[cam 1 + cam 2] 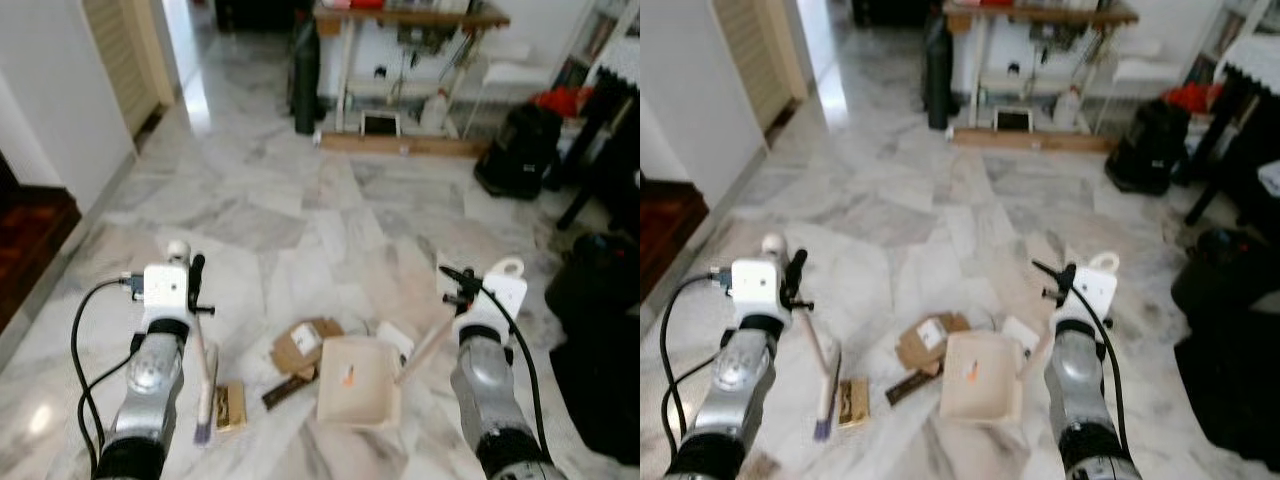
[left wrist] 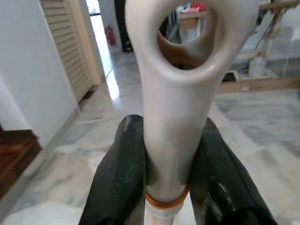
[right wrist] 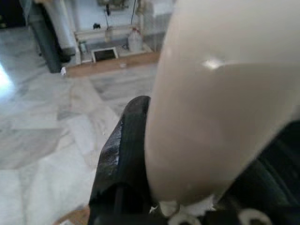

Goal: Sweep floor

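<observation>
one brush (image 1: 204, 385) upright, bristles floorward

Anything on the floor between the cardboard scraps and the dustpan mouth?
Nothing visible. The cardboard scraps lie right against the dustpan on its left; the brush sits farther left, beyond a small packet.

We cannot read the markings on the cardboard scraps (image 1: 305, 345). The dustpan handle (image 3: 220, 108) blurs and hides one finger, and our black bag (image 1: 600, 370) runs off frame.
</observation>
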Robot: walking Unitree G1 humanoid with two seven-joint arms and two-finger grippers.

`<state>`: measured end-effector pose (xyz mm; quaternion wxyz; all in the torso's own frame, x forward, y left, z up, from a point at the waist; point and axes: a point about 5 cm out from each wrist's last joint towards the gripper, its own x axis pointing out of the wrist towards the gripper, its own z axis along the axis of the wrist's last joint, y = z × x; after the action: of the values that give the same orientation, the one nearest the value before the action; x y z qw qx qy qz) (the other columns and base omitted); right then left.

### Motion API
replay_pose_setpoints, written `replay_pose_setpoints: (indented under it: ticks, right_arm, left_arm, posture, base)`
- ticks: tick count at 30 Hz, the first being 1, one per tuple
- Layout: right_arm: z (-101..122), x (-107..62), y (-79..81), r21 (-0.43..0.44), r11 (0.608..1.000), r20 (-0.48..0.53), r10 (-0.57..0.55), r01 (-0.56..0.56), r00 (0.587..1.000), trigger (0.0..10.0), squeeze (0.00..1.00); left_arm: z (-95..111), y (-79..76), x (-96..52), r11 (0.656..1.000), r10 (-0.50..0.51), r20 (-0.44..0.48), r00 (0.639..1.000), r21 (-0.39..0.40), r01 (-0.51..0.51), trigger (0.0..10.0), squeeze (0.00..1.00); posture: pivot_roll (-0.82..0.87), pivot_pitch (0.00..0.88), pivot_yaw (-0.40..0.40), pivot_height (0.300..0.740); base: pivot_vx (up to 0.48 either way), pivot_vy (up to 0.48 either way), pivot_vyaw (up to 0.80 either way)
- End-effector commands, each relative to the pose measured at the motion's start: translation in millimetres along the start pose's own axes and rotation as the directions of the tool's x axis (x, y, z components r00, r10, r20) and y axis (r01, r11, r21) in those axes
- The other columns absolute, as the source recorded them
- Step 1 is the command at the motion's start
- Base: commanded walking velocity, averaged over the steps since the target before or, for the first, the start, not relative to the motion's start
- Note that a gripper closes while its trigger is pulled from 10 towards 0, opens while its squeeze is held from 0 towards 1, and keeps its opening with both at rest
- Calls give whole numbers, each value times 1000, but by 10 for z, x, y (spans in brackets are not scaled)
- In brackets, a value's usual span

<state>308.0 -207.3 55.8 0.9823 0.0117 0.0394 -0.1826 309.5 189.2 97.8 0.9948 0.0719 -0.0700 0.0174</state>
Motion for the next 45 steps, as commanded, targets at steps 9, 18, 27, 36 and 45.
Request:
replay_pose_setpoints:
  ticks: [9,18,27,36,45]
  right_arm:
    - [-44,27,-53,-16,997,-59,-70,69,996,10000,0]
    - [-88,28,-103,-17,995,-88,-95,93,992,10000,0]
    - [-138,30,-131,-25,995,-117,-102,100,988,10000,0]
    - [-209,18,-140,-41,994,-157,-108,102,982,10000,0]
    - [-271,14,-221,-55,991,-193,-128,120,973,10000,0]
  left_arm:
    - [118,14,49,1000,-24,60,998,-2,25,10000,0]
    - [101,-17,57,998,-59,46,997,-14,60,10000,0]
    - [73,-60,76,991,-124,20,992,-40,125,10000,0]
    - [66,-91,110,981,-193,1,981,-35,193,10000,0]
    - [2,-115,103,969,-244,-31,969,-34,243,10000,0]
  posture:
    - [0,0,-26,740]
    - [-3,0,-24,740]
    - [-3,0,-27,740]
    - [-1,0,-27,740]
    - [-13,0,-23,740]
  base:
    - [161,0,0]
    - [0,0,0]
    - [0,0,0]
    - [0,0,0]
    - [0,0,0]
